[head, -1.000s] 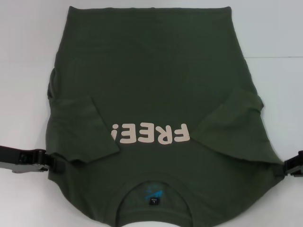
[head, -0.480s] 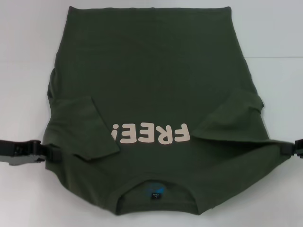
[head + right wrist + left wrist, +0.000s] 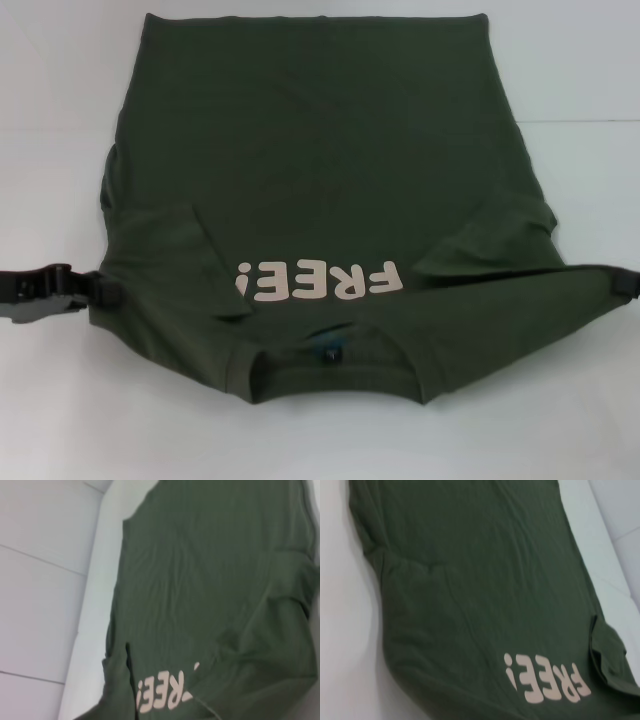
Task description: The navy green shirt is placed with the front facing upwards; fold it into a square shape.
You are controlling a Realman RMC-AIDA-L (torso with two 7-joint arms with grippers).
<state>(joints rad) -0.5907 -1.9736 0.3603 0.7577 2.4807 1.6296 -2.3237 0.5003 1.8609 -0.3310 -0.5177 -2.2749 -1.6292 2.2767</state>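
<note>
The navy green shirt lies front up on the white table, its hem at the far edge and both sleeves turned in over the chest. Its pale "FREE!" lettering reads upside down to me. The collar end is raised and drawn over toward the lettering. My left gripper grips the left shoulder edge, and my right gripper grips the right shoulder edge at the picture's border. Both wrist views show the shirt from above, without fingers.
White table surrounds the shirt on every side, with a bare strip in front of the lifted collar end. A seam in the surface runs along the far right.
Both grippers have risen and moved away from me, carrying the shoulders along. The collar end has come off the near edge and now lies close to the lettering, with the neck opening still in view.
</note>
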